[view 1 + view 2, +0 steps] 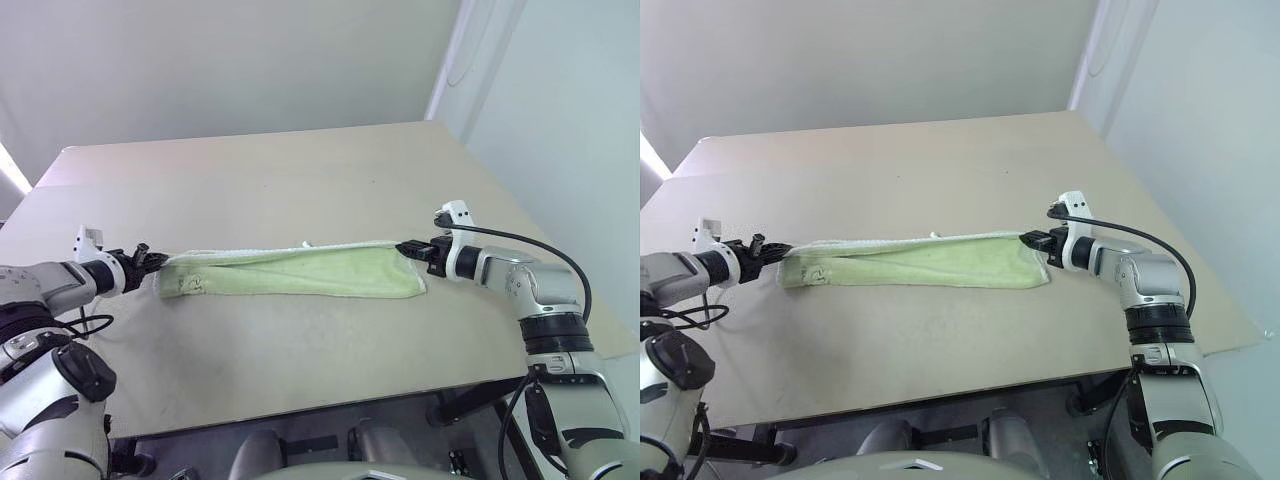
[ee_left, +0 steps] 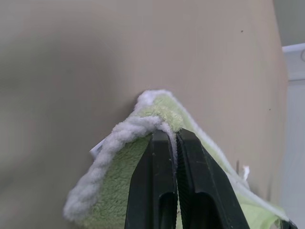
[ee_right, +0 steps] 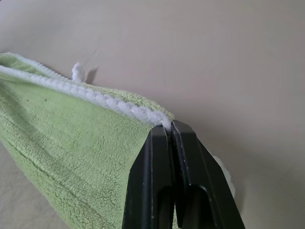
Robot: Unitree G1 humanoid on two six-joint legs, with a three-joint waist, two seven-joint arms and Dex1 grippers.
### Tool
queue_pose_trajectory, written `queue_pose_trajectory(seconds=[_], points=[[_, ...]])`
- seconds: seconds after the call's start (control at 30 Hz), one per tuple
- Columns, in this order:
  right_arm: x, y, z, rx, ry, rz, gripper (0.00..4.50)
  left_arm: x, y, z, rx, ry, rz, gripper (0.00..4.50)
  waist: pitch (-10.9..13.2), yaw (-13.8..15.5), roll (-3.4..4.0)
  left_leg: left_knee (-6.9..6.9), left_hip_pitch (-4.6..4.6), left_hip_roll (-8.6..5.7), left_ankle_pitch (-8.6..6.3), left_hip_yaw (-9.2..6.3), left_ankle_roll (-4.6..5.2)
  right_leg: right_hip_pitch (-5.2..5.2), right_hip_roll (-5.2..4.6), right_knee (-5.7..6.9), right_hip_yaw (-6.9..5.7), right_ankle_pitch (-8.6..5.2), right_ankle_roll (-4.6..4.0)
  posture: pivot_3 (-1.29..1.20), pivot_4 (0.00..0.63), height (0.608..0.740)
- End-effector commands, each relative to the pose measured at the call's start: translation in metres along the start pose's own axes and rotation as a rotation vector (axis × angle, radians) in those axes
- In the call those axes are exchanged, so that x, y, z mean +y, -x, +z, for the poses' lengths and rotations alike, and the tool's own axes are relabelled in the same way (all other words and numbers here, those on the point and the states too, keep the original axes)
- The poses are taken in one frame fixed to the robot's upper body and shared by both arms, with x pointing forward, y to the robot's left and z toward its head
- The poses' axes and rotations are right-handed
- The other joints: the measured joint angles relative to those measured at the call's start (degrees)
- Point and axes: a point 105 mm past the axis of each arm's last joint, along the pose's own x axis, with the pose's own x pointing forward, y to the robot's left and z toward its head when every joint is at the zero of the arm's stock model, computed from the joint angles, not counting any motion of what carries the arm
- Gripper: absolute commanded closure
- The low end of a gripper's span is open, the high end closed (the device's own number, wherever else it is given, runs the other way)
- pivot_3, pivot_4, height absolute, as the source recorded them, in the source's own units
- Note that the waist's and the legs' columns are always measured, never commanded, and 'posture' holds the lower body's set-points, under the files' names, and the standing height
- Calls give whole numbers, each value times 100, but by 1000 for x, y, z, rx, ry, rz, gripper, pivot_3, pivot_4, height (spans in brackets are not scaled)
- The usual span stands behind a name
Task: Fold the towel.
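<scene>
Counter (image 1: 300, 180): far half behind towel (image 1: 300, 272) bare w/ open passage across full width; near strip btwn towel and front edge also bare, no items on surface. Only obstruction is the towel itself, stretched as a long band across mid-counter btwn left gripper (image 1: 152, 260) and right gripper (image 1: 405, 247), both w/ fingers (image 2: 159, 181) pinched tight on its white-edged corners; band blocks any straight front-to-back path at low height btwn the two arms. Room wall stands beyond far edge, another beyond the counter's right edge; counter's right side past right gripper is open.
</scene>
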Motion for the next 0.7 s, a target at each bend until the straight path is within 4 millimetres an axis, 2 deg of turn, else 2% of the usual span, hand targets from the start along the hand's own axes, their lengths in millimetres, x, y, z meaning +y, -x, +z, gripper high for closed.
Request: queue_pose_trajectory(seconds=[0.03,0.43,0.47,0.5,0.53,0.7], points=[[2,0,20,-62,34,-1,4487,-17,0,16,-69,-26,-39,4500,0,-14,0,0,1,0,0,0,0,0,0,0,0,0,0,0,0,740],[-1,-6,13,-44,36,-26,4487,-21,-22,9,-68,-59,-43,4500,0,-102,0,-1,-2,-1,0,-1,0,0,-1,0,1,0,1,0,0,740],[-1,-6,13,-42,36,-23,4278,-23,-22,8,-68,-76,-50,4500,0,-109,0,0,-2,-1,0,-1,0,0,-1,0,0,0,1,0,0,740],[0,-6,13,-41,38,-20,4026,-25,-22,8,-71,-89,-65,4245,0,-111,0,0,-2,-2,0,-1,0,0,-1,1,0,1,1,0,0,740],[1,-7,13,-41,40,-16,3842,-28,-21,9,-78,-98,-83,3967,0,-116,0,0,-2,-2,0,-2,0,0,-1,1,0,1,1,0,0,740],[5,-9,15,-46,59,-1,2041,-38,-13,17,-118,-117,-159,2299,0,-134,0,-1,-2,-2,0,-2,0,0,-1,1,0,0,1,0,0,740]])
